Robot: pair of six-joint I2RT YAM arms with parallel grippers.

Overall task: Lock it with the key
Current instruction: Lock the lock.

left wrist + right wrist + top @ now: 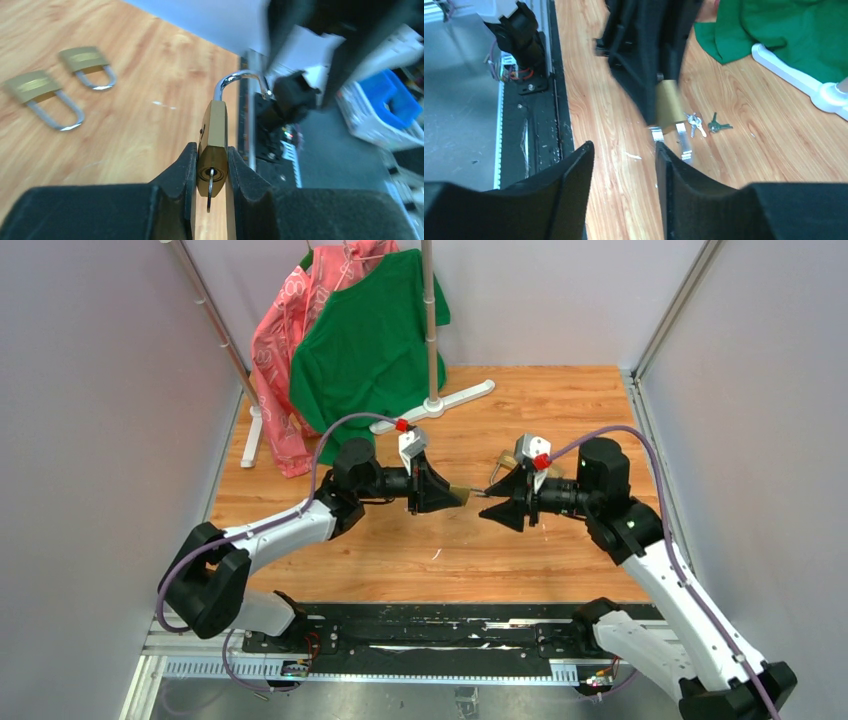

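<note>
My left gripper (212,150) is shut on a brass padlock (213,131) and holds it above the table. Its silver shackle (239,78) stands open, and a thin key (211,189) sticks out of the keyhole. In the top view the left gripper (452,492) faces my right gripper (484,504) with a small gap between them. My right gripper (624,147) is open and empty, just short of the held padlock (667,105). Two small key clusters, one silvery (694,123) and one darker (717,124), lie on the table beyond it.
Two more brass padlocks (35,86) (83,59) lie on the wooden table (560,410). A garment stand's white foot (450,400) with a green shirt (365,340) and a pink cloth (285,350) stands at the back. The black rail (420,625) runs along the near edge.
</note>
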